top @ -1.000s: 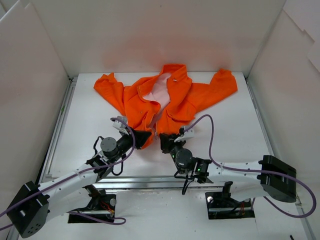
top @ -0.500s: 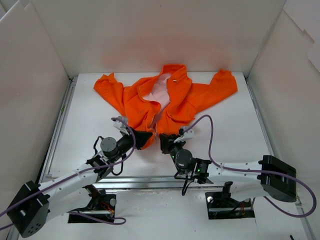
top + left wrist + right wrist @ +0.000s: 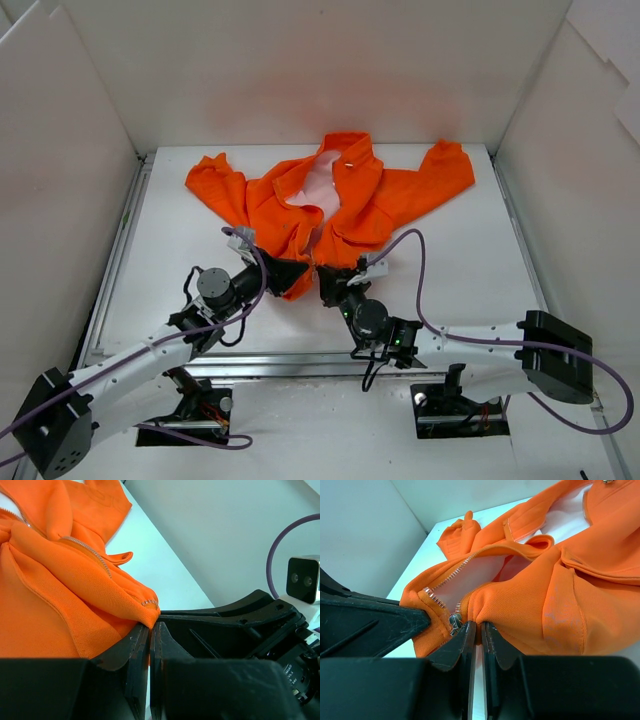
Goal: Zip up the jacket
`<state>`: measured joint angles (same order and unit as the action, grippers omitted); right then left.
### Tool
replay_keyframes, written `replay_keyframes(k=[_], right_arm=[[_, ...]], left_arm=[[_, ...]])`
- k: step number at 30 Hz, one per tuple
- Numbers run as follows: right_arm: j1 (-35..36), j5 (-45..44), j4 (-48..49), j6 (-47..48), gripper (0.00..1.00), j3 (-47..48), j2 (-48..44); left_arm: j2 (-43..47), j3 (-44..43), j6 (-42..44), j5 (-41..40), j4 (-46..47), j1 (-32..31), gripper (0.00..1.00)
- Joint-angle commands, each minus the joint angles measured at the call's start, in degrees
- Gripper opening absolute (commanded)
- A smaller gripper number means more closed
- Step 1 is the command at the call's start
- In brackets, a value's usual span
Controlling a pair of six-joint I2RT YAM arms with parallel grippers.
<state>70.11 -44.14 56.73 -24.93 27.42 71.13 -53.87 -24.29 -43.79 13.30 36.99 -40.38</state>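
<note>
position: the jacket (image 3: 330, 200) lies on the table (image 3: 470, 260) with its hem held up in the air, collar toward the far wall, hem toward the arm bases, sleeves spread left and right. the front is open. pale pink lining shows between the two panels below the collar.

left gripper (image 3: 151, 626): jaws together, clamped on the bottom corner of one front panel, where that side's zipper teeth (image 3: 85, 550) end. the fabric bunches up just above the fingertips.

right gripper (image 3: 475, 625): jaws together, clamped on the hem of the other panel. a small metal piece (image 3: 455, 620), judged to be the slider, sits just beside the fingertips, on their left in the right wrist view. whether the fingers hold the piece itself or only cloth next to it cannot be told.

key relation: the two grippers meet nearly tip to tip at the hem, so both zipper ends are close together at the near edge of the garment. the zipper's long axis runs from there away from the arms, up toward the collar. most of the jacket lies beyond the fingertips. the right gripper is nearer the metal piece. the left holds the opposing end.

judgement: the teeth are not yet joined. the next move calls for seating one end into the slider, then pulling away from the bases.

condition: bright orange fabric, soft, creased near the hem, with the teeth rows curving rather than straight.
</note>
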Motion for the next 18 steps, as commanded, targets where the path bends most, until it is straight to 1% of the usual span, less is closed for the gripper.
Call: replay_keyframes(k=[1, 10, 13, 18], right_arm=[[1.3, -0.2, 7.3, 1.8, 0.0, 1.1, -2.1], [1.9, -0.2, 6.5, 3.0, 0.0, 1.7, -4.1], [1.9, 0.6, 4.6, 2.9, 0.0, 1.8, -5.4], [2.0, 2.5, 5.2, 2.4, 0.0, 1.0, -6.7]], left_arm=[[2.4, -4.4, -0.9, 2.8, 1.3, 0.0, 0.0], [1.3, -7.3, 1.8, 3.0, -5.9, 0.0, 0.0], [1.3, -7.3, 2.3, 3.5, -6.3, 0.0, 0.0], [0.9, -8.0, 1.4, 4.1, -7.8, 0.0, 0.0]])
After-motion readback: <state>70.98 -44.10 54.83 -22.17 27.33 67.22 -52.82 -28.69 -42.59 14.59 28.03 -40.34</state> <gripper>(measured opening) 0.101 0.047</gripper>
